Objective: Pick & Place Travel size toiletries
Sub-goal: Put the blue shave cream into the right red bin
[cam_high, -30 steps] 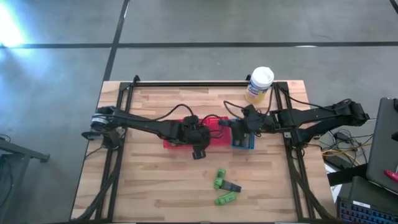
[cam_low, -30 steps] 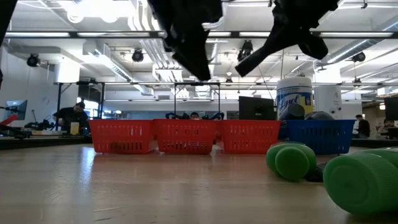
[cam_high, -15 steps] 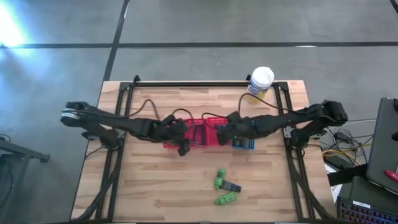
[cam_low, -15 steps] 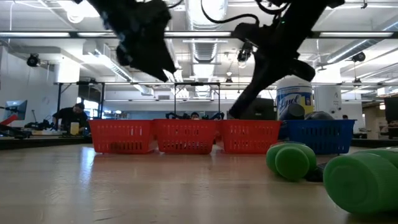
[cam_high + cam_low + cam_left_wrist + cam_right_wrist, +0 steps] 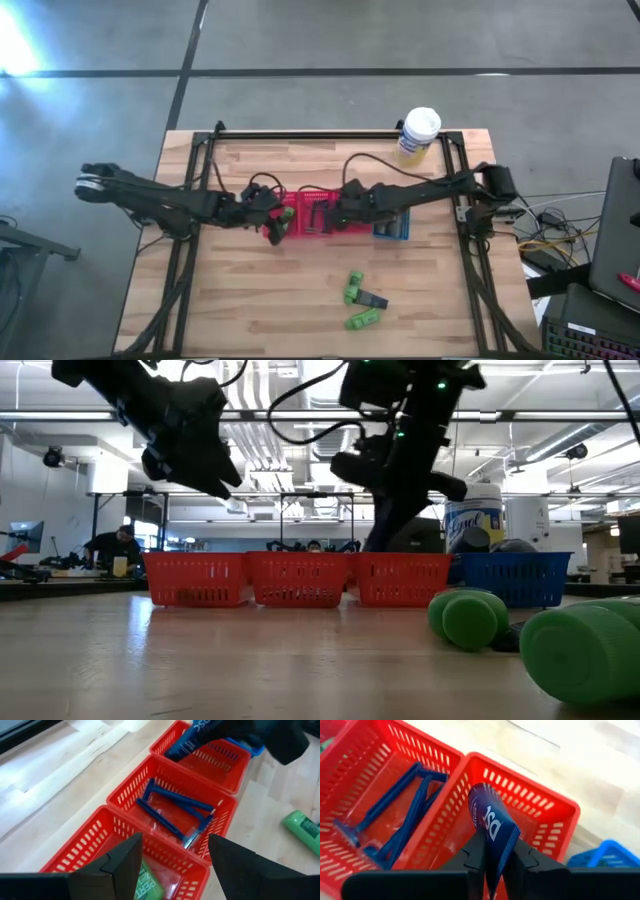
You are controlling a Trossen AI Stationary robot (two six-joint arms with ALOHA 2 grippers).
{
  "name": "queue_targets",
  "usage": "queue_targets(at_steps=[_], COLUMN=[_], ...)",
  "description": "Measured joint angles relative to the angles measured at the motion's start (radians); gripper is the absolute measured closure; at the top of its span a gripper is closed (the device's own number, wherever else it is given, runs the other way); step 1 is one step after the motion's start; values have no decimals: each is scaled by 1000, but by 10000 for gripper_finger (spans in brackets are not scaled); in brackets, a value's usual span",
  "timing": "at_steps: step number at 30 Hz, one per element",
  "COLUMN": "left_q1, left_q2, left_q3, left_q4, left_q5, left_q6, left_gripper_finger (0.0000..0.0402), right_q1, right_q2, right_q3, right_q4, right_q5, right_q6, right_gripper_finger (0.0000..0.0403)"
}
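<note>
My right gripper (image 5: 335, 215) hangs over the row of red baskets (image 5: 318, 191), shut on a dark blue tube with white letters (image 5: 487, 820). The basket under it (image 5: 530, 815) is the one nearest the blue basket (image 5: 392, 230). My left gripper (image 5: 272, 225) is open above the red basket at the other end (image 5: 100, 845), where a green tube (image 5: 150, 887) lies on the floor. Blue razors (image 5: 172, 812) lie in the middle basket. Two green tubes (image 5: 353, 289) (image 5: 362, 320) and a small dark tube (image 5: 374, 300) lie on the table nearer the front edge. My right gripper pinches the dark blue tube between its two fingers (image 5: 472, 852), holding the end beside the white lettering (image 5: 492, 842). The rest of the tube sticks out past the fingertips. It is lifted clear, slanting down toward the red basket (image 5: 192, 735).
A big white-and-yellow canister (image 5: 418, 135) stands at the far edge behind the blue basket. The baskets sit in one row across the table's middle (image 5: 300, 580). Bare wood lies left of the loose tubes. People sit at desks in the room beyond.
My right gripper has travelled from over the blue basket toward the table's left, carrying the dark blue tube above the red baskets. My left gripper has drawn back toward the table's left, from in front of the middle basket to over the leftmost red one.
</note>
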Motion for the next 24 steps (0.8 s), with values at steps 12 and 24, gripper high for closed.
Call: queue_targets(at_steps=[12,24], left_q1=[0,2], left_q2=[-19,-19], left_q3=[-17,-17], left_q4=[4,7], left_q5=[0,0], left_q6=[62,132], left_gripper_finger=[171,171], right_q1=[0,2], right_q2=[144,121], right_q3=[195,208], right_q4=[-263,-205], right_q5=[30,-241], right_q6=[1,-76], right_gripper_finger=[261,198])
